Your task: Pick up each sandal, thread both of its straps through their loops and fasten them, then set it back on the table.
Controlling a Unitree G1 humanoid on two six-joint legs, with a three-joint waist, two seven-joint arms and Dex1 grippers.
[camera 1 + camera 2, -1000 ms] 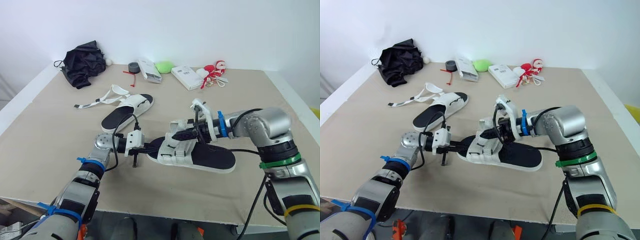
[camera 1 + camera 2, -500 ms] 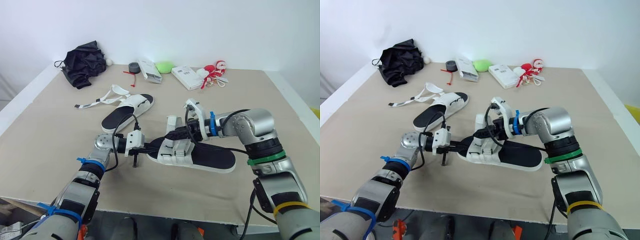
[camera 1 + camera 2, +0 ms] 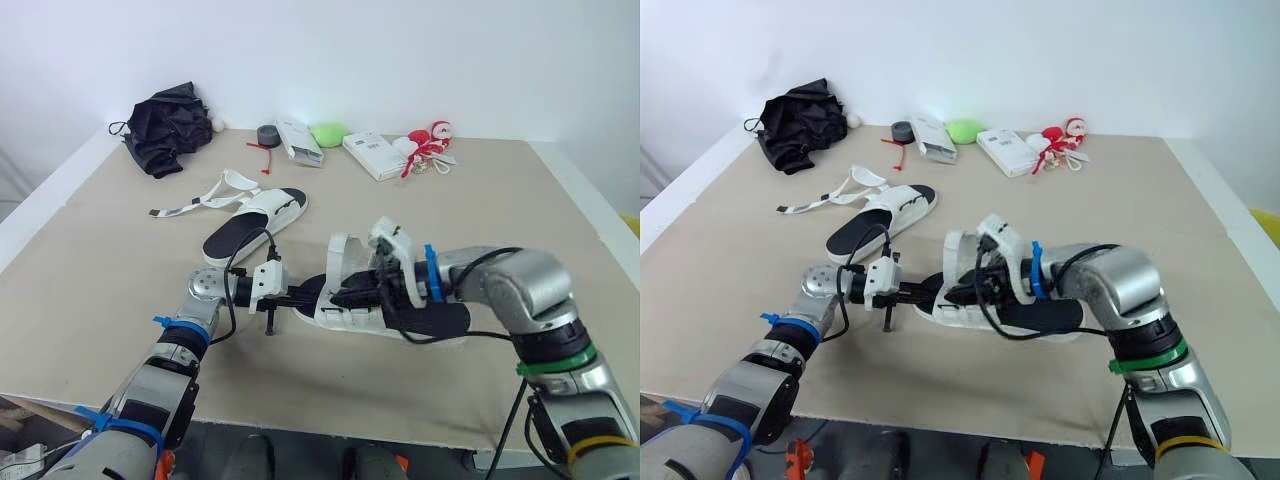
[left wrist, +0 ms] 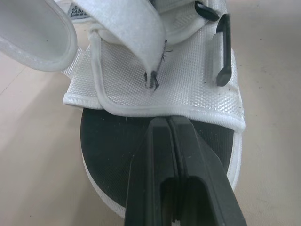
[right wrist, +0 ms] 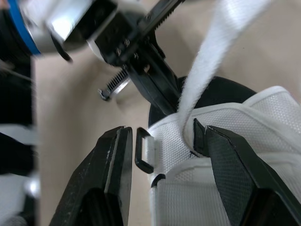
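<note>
Right pincer (image 5: 162, 141) had dropped, apart, astride the sandal's (image 3: 440, 320) woven white strap (image 5: 207, 56); left pincer (image 4: 168, 125), closed, pressed its black footbed (image 4: 108, 136).

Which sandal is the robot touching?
The nearer sandal, with the left gripper on its black sole and the right gripper open around its strap. The far sandal lies alone.

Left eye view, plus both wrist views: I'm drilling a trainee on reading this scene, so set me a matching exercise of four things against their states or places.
Things:
1. left pincer
2. right pincer
3. far sandal
4. black umbrella

States or places:
A. open, astride a white strap
B. far left corner of the table
C. shut, over the black footbed of the near sandal
D. straps undone, lying alone

Pairs: 1-C; 2-A; 3-D; 4-B.
</note>
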